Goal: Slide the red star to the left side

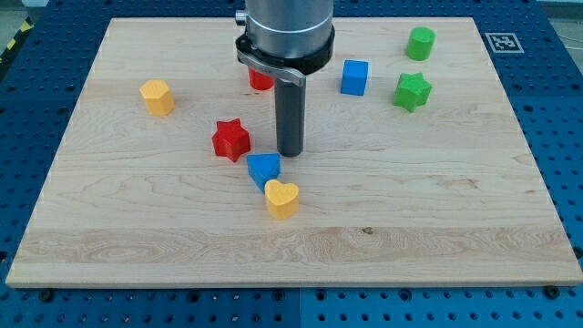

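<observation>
Red star (231, 138) is lying left of centre on the wooden table (301, 246), with open wood stretching toward the view's left, where only a yellow block (158, 97) is sitting. My tip (290, 153) is resting just right of the star, apart from it. I am carrying no jaws, only the upright rod. Touching below are a blue block (264, 169) and a yellow heart (281, 198). My arm is half hiding another red block (260, 79). Blue cube (355, 77), green star (412, 91) and green cylinder (421, 43) are sitting well right.
</observation>
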`<state>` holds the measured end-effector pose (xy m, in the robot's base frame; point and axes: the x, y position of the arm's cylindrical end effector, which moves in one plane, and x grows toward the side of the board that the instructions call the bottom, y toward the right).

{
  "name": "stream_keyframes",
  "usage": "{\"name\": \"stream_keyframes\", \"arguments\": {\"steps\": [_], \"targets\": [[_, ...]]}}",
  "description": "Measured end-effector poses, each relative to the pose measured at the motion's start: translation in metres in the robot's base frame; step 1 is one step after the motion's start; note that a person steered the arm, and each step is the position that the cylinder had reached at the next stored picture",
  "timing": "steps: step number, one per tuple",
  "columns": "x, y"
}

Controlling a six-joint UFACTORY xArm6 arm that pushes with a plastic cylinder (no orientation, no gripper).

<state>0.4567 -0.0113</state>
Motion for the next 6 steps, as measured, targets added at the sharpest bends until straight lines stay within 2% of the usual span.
{"name": "stream_keyframes", "arguments": {"steps": [2,6], "targets": [[-0.037,-0.039],[-0.039,-0.124]]}}
